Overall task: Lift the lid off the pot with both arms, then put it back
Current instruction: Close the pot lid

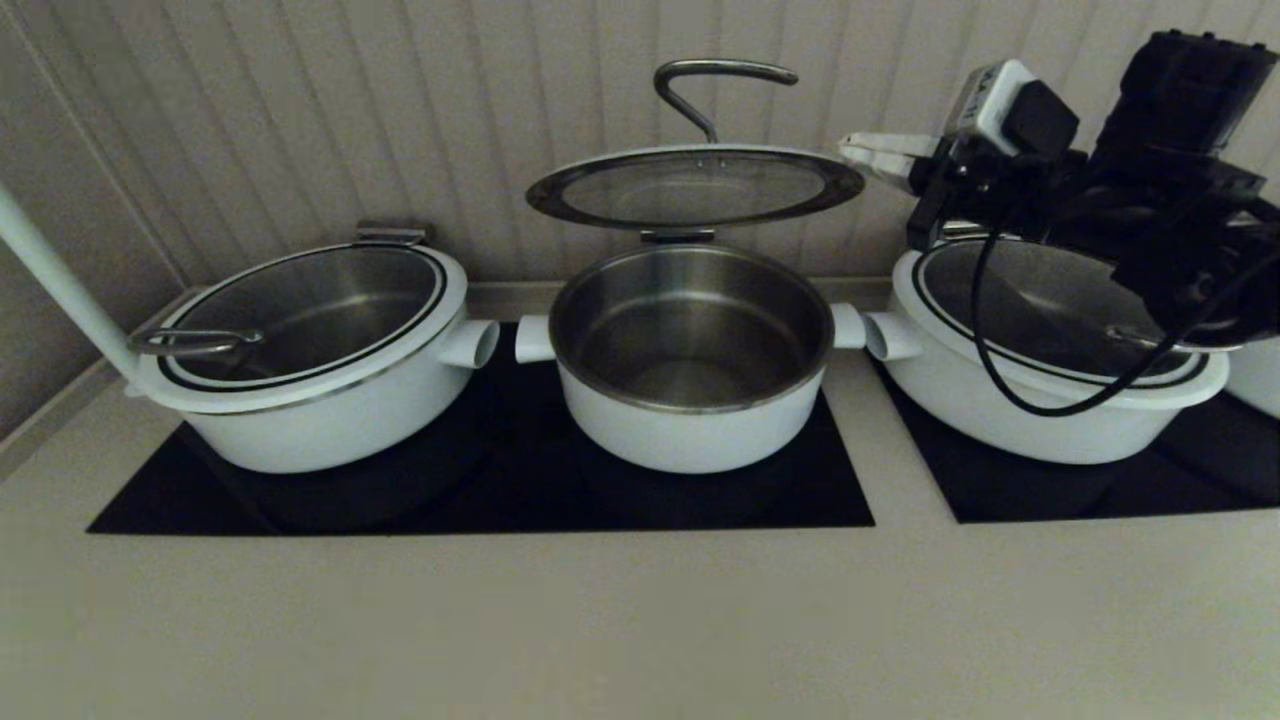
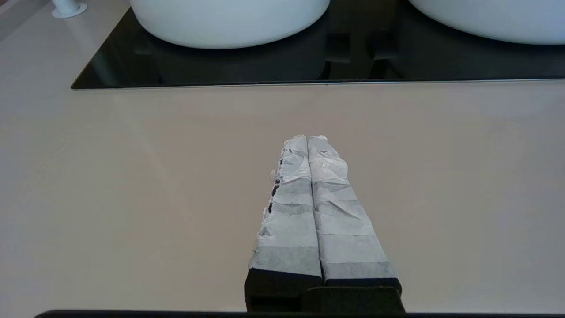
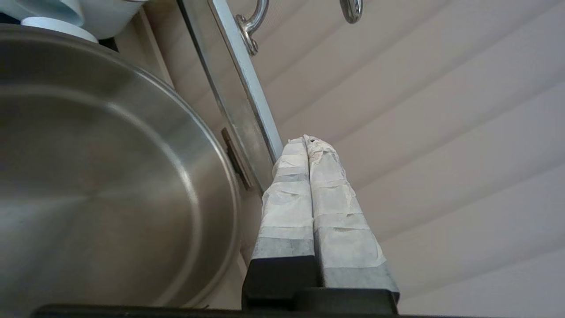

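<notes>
Head view: the lid stands raised above the open pot, resting on a rear support; lifting appears done, replacement remains. The right gripper sits just beside the lid's rim.

Left wrist view: the left gripper hovers over the bare desk, jaws together, holding nothing.

Right wrist view: right jaws together, touching the lid's edge, not clamped on it.
</notes>
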Tool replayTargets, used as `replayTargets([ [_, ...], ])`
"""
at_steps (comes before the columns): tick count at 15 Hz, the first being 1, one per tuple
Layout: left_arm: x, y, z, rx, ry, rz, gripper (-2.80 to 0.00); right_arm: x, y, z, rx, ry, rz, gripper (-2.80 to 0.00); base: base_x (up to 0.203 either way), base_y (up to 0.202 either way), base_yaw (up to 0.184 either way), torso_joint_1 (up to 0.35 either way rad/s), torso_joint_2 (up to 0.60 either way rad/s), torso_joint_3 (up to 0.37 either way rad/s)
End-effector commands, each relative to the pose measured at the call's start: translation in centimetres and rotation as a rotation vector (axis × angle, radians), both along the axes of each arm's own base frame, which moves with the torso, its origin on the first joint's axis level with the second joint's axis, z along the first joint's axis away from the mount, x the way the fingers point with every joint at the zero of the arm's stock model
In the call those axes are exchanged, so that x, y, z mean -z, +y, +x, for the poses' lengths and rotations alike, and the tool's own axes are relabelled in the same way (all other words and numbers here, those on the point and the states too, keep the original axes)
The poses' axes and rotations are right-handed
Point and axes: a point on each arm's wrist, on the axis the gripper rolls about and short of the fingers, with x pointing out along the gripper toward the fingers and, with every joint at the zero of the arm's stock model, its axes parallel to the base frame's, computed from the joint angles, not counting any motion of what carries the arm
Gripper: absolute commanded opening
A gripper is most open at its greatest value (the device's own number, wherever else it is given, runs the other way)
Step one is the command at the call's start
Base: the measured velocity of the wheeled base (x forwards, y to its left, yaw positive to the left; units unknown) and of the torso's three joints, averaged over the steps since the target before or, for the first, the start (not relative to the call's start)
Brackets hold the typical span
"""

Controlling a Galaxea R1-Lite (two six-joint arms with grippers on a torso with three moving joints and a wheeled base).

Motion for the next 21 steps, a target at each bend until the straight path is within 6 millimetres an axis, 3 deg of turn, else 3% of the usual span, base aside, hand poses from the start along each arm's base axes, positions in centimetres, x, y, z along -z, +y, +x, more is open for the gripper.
replayTargets([
  [1, 0.0, 0.0, 0.0, 0.000, 0.001, 0.000, -2.80, 0.3, 0.2, 0.0, -0.010, 0.000, -0.004, -2.80, 0.000, 0.000, 0.000, 0.000, 0.00, 0.000],
  [7, 0.0, 0.0, 0.0, 0.000, -0.001, 0.000, -2.80, 1.4, 0.5, -0.6, -0.021, 0.034, -0.013, -2.80, 0.000, 0.000, 0.000, 0.000, 0.00, 0.000],
  [21, 0.0, 0.0, 0.0, 0.000, -0.001, 0.000, -2.80, 3.6, -0.3, -4.3, -0.035, 0.157, -0.037, -2.80, 0.000, 0.000, 0.000, 0.000, 0.00, 0.000],
])
